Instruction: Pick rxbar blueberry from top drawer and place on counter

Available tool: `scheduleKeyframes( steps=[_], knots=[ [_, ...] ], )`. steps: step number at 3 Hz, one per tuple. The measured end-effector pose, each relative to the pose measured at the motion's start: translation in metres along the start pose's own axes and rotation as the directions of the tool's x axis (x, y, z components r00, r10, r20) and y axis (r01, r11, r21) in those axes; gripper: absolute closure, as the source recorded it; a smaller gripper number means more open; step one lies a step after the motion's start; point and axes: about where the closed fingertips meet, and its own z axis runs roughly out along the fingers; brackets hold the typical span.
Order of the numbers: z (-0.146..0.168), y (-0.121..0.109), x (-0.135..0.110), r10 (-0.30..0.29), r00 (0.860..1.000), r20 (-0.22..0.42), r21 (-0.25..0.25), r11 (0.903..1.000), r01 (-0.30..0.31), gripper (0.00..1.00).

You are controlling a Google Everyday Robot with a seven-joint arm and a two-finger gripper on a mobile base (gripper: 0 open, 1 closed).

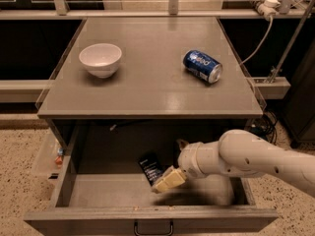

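The rxbar blueberry (pixel 150 166), a small dark flat bar, lies on the floor of the open top drawer (pixel 113 193), near the middle and a little toward the front. My gripper (pixel 166 182) reaches in from the right on a white arm; its cream fingers sit just right of and in front of the bar, touching or overlapping its near end. The counter (pixel 152 77) lies above the drawer.
A white bowl (pixel 100 59) stands on the counter's left. A blue soda can (pixel 202 66) lies on its side at the counter's right. The drawer front has a dark handle (pixel 153 228). A cable and power strip (pixel 260 3) hang at the back right.
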Motion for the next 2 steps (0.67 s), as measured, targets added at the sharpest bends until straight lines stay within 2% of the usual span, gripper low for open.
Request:
scheduleKeyframes(
  steps=[2],
  knots=[
    [0.023,0.006,-0.007,0.019,0.998,0.060,0.042,0.9989,-0.022,0.00]
  ],
)
